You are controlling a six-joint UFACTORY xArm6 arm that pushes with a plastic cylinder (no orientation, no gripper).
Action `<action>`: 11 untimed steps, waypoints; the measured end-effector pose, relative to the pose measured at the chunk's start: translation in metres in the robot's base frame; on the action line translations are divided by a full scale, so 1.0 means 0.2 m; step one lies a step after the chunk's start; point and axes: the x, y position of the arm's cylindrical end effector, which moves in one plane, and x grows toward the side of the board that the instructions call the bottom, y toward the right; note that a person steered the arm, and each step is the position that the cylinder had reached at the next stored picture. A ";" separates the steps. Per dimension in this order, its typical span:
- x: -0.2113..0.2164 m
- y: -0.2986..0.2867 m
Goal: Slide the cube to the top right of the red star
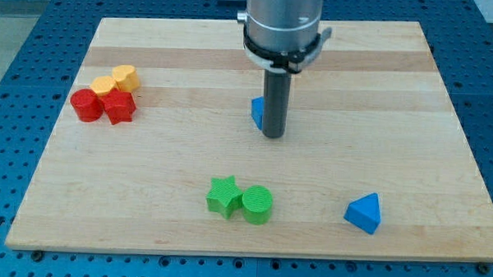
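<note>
A blue cube [256, 112] sits near the board's middle, mostly hidden behind the dark rod. My tip [273, 136] rests on the board just right of the cube, touching or nearly touching it. The red star [119, 107] lies far to the view's left, pressed against a red cylinder [86, 105] on its left. Two yellow blocks [103, 87] [126, 77] sit right above the red pair.
A green star [223, 195] and a green cylinder [257, 205] sit together near the view's bottom middle. A blue triangular block [365, 213] lies at the bottom right. The wooden board [396, 94] ends at a blue pegboard surround.
</note>
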 end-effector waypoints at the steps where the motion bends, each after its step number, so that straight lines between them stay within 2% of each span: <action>1: -0.17 0.00; 3: -0.49 0.00; 4: -0.59 0.00; 8: -0.46 0.01; 11: -0.40 -0.45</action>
